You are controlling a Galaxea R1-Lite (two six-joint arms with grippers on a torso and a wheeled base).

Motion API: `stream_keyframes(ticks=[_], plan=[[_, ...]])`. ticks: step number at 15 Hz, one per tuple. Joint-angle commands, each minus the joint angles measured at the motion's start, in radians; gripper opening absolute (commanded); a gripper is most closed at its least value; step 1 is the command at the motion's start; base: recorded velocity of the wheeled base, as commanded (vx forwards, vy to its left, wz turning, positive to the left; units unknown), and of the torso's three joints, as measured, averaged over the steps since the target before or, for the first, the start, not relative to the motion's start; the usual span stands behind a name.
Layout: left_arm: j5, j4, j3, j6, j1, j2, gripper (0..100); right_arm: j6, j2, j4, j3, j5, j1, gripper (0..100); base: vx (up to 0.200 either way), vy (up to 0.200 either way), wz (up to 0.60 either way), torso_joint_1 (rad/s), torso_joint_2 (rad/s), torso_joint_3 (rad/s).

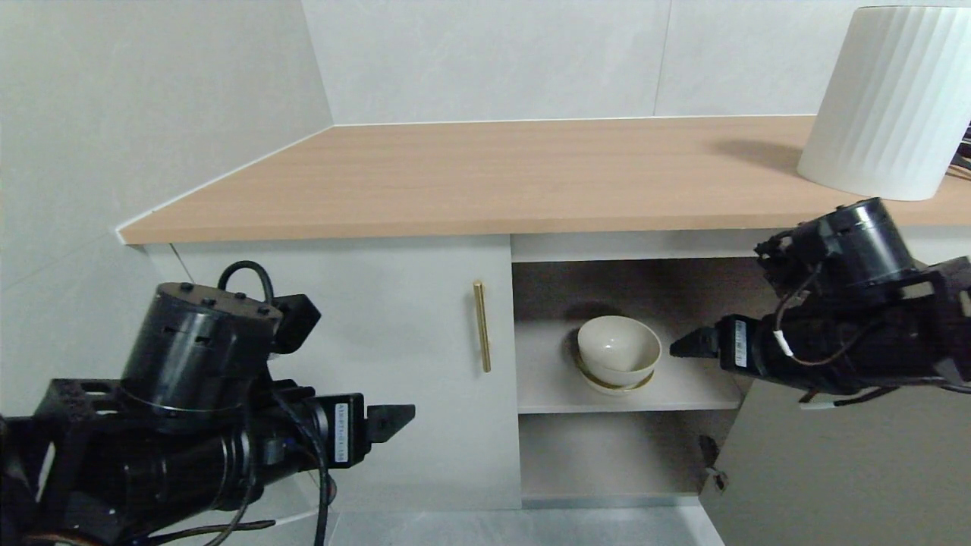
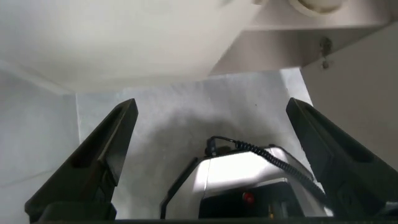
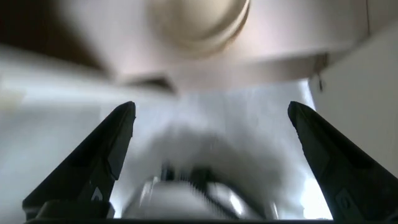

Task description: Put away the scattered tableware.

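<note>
Both spread wide: right hand (image 1: 677, 345) near bowl (image 1: 618, 350), left hand (image 1: 393, 422) low.

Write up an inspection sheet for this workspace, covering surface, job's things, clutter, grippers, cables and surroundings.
Surface: wooden countertop, with a white ribbed lamp at its right end.
Job's things: bowl stacked on a gold-rimmed dish on the upper shelf of the open cupboard.
Clutter: nothing seen.
Grippers: left gripper open, low in front of the closed door; right gripper open, beside the bowl, holding nothing.
Cables: black loop on the left arm; thin wires on the right arm.
Surroundings: tiled wall; gold handle on the closed door.
</note>
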Motion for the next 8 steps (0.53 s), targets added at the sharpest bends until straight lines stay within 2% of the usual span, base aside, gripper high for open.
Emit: stream_keyframes(ticks=[1,4,6,8], plan=[[-0.001,-0.003,0.045,-0.002,0.030,-0.075,100,-0.009,-0.219,0.045,0.104,0.007,0.094,100,0.000,0.000,0.00,0.000,0.00,0.000],[-0.004,-0.003,0.076,-0.002,0.053,-0.123,100,-0.046,-0.229,0.037,0.202,-0.004,0.111,100,0.000,0.000,0.00,0.000,0.00,0.000],[-0.004,-0.003,0.075,-0.001,0.054,-0.123,100,-0.104,-0.229,0.036,0.229,-0.035,0.117,100,0.000,0.000,0.00,0.000,0.00,0.000],[-0.004,-0.003,0.076,-0.001,0.054,-0.120,100,-0.105,-0.234,0.020,0.234,-0.038,0.117,100,0.000,0.000,0.00,0.000,0.00,0.000]])
